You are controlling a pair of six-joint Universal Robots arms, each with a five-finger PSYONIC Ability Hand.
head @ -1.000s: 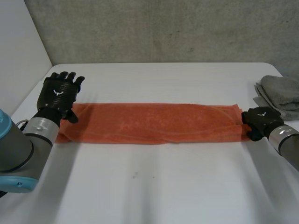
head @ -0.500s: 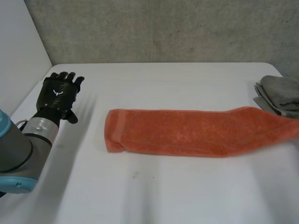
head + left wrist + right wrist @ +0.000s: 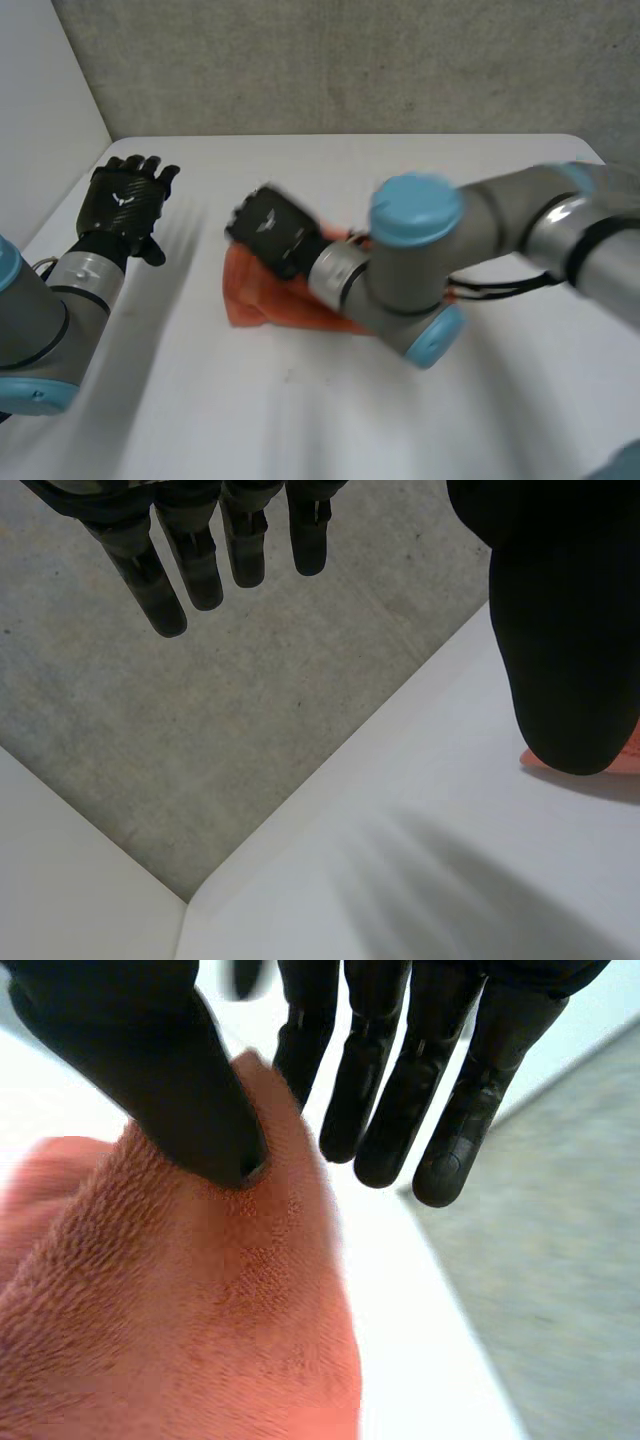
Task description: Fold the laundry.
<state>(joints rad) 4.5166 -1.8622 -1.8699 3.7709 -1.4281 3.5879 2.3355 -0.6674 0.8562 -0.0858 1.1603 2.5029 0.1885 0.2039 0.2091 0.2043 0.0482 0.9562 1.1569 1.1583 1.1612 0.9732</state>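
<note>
Saw the orange towel (image 3: 258,300) bunched a little left of the middle of the white surface (image 3: 300,420), well short of every edge. Found the right arm (image 3: 420,255) stretched across from the surface's right edge, with the right hand (image 3: 270,230) raised above the end of the towel nearer the left edge. Read in the right wrist view a raised fold of terry cloth wedged between the thumb (image 3: 160,1070) and the nearest of the fingers (image 3: 305,1040). Took that for a pinch, though with the contact on the finger side half hidden by cloth. Noted the other fingers held straight and close side by side, reaching past the fold over bare surface. Saw the rest of the towel heaped in soft folds below the thumb.

Found the left hand (image 3: 125,200) near the surface's left edge, toward the far left corner, well apart from the towel and holding nothing. Read in the left wrist view its fingers (image 3: 200,565) straight and slightly spread, the thumb (image 3: 565,630) out to one side, with a sliver of orange cloth just past the thumb's tip. Saw a grey concrete wall (image 3: 350,60) beyond the far edge.
</note>
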